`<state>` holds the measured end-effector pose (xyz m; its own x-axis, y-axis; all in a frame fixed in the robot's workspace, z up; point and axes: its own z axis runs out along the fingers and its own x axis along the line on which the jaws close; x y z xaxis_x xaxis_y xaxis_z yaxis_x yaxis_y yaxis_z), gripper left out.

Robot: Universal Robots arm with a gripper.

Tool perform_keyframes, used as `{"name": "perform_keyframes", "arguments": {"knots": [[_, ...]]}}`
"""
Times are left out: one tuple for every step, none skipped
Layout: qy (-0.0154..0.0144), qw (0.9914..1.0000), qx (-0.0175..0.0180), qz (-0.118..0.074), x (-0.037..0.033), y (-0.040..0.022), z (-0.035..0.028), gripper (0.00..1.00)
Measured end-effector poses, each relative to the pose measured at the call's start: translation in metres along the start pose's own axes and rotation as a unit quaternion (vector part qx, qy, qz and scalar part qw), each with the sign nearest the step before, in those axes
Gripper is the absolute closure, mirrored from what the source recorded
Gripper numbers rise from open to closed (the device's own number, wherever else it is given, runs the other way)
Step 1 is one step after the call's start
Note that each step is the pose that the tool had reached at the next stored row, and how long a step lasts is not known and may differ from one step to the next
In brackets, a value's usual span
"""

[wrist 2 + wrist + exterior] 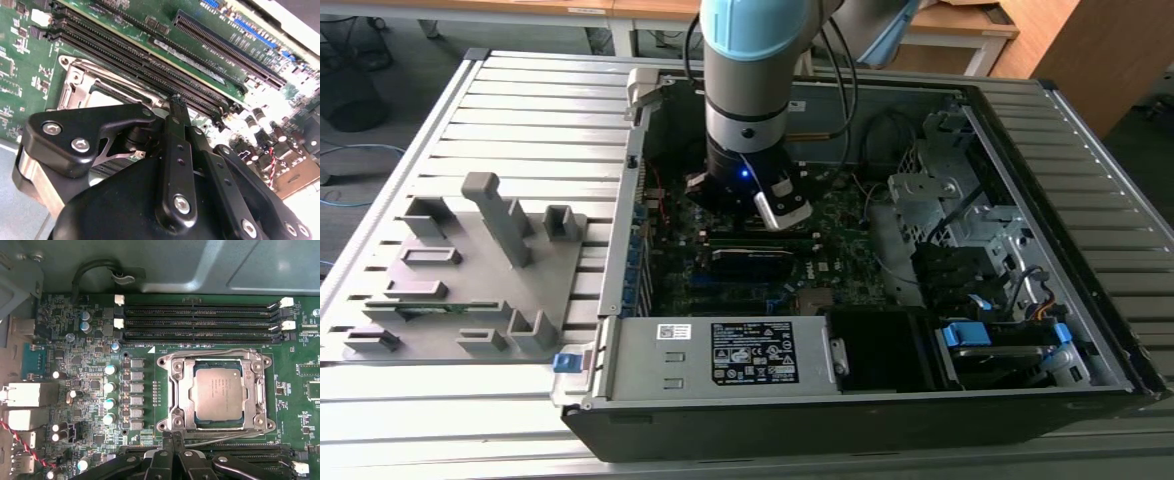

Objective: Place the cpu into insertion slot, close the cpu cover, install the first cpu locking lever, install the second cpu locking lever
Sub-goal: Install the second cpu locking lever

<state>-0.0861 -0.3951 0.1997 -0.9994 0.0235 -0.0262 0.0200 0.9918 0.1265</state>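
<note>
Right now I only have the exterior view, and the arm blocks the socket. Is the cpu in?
Observer: Yes. In the first wrist view the cpu lies flat inside the cut-out of the cpu cover.
Operator: Cover down or up?
Observer: Down. The frame lies flat around the chip, not raised.
Operator: Where's the claw?
Observer: The claw is at a corner of the cover with its fingers together. It is beside a thin lever wire that runs along that edge. I can't tell if the wire is latched.
</note>
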Motion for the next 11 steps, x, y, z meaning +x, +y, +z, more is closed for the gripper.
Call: {"name": "perform_keyframes", "arguments": {"knots": [[0.0, 0.99999, -0.0034, 0.0, 0.0002, -0.0001, 0.0001, 0.89], [0.0001, 0.99997, -0.0073, 0.0, 0.0003, -0.0001, 0.0002, 0.89], [0.0001, 0.99995, -0.0101, 0.0, 0.0004, -0.0002, 0.0003, 0.89], [0.0002, 0.99993, -0.0115, 0.0, 0.0005, -0.0003, 0.0004, 0.89], [0.0002, 0.99993, -0.012, 0.0, 0.0005, -0.0006, 0.0005, 0.89], [0.0001, 0.99992, -0.0123, 0.0, 0.0005, -0.0009, 0.0008, 0.89], [0.0001, 0.99992, -0.0127, 0.0, 0.0005, -0.0012, 0.0011, 0.89], [0.0001, 0.99991, -0.0131, 0.0, 0.0007, -0.0015, 0.0014, 0.89], [0.0001, 0.9999, -0.0142, 0.0, 0.001, -0.0018, 0.0017, 0.89], [0.0002, 0.99988, -0.0157, 0.0, 0.0012, -0.002, 0.0019, 0.89], [0.0002, 0.99984, -0.0179, 0.0, 0.0015, -0.0021, 0.0021, 0.89]]}}
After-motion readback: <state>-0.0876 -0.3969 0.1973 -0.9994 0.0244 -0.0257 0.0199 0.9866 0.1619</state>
